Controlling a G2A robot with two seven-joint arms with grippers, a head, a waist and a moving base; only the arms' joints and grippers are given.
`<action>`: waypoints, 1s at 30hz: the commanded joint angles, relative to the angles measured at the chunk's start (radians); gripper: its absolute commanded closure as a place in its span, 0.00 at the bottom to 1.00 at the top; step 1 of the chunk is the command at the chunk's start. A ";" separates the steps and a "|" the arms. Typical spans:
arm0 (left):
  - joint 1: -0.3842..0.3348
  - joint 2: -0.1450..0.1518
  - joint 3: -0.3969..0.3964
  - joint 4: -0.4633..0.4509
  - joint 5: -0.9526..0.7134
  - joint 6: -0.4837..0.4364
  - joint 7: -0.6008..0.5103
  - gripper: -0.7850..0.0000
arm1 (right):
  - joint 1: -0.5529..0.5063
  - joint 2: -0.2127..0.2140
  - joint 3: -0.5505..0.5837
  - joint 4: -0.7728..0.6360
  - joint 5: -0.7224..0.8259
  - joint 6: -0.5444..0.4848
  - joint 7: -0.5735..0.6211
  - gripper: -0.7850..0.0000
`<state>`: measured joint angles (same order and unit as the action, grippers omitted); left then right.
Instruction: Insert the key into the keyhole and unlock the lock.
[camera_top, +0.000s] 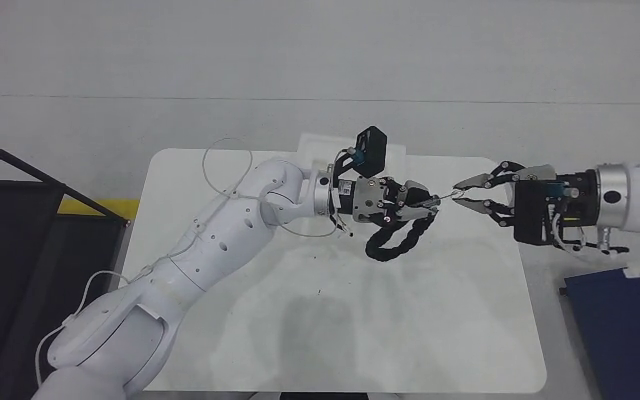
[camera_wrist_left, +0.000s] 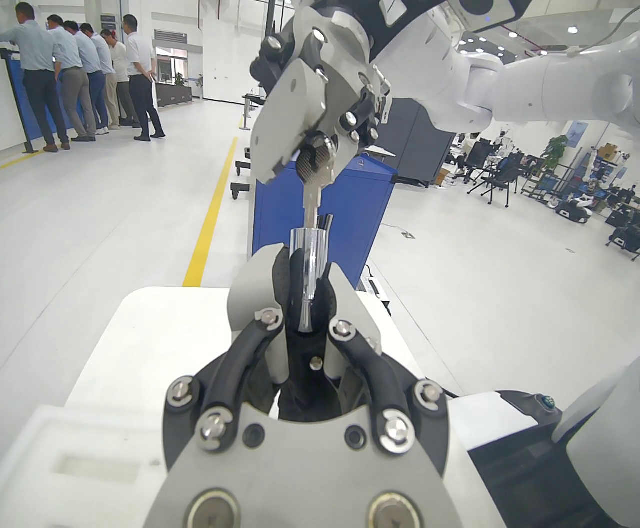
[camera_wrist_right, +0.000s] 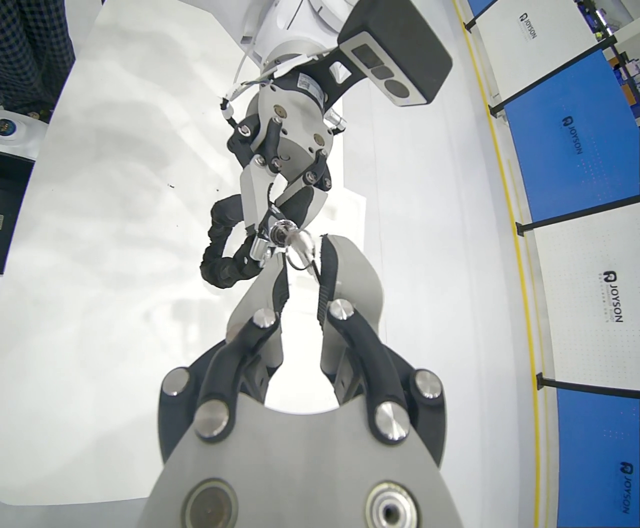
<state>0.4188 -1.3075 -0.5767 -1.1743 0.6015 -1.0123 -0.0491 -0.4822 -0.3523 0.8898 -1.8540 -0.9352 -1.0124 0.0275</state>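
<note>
Working, by the look of it, on the insertion step. Closing the right fingers (camera_wrist_right: 350, 280) around the key's round bow, not yet pinching it, with the blade in the keyhole (camera_wrist_right: 281, 231) at the end of the lock (camera_wrist_left: 309, 270). Clamping the lock's barrel in the left fingers (camera_wrist_left: 252, 285), closed snugly around it. Holding lock and key in the air over the desk (camera_top: 300, 330), toward its 3 o'clock side in the top view, with the key at the lock's 3 o'clock. Showing a stretch of bare blade between bow and barrel, so probably not seating fully yet.

Calling next, most likely, for a straight push along the barrel's axis until the blade bottoms out. Then calling for a twist of the right wrist while bracing the barrel firmly against the turn. Risking a bind if tilting the key off that axis.

Presenting the lock as a short, polished chrome barrel joined to a thick black cable (camera_top: 400, 240). Hanging that cable in a loop toward 6 o'clock from the left fingers. Matching it with a silver key, finely textured on the bow.
</note>
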 joint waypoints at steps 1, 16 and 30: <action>-0.004 0.002 0.006 0.002 0.003 0.000 0.007 1.00 | 0.013 0.007 -0.019 0.001 0.026 0.000 0.012 0.95; -0.020 0.006 0.037 0.008 0.064 0.000 0.073 1.00 | 0.070 0.038 -0.113 0.039 0.436 0.000 0.309 1.00; -0.020 0.022 0.061 0.033 0.105 0.000 0.071 1.00 | 0.050 0.061 -0.098 0.033 0.772 0.099 0.568 0.00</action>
<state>0.3988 -1.2906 -0.5175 -1.1432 0.7039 -1.0123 0.0295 -0.4262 -0.2940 0.7870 -1.8252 -0.1840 -0.9231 0.5934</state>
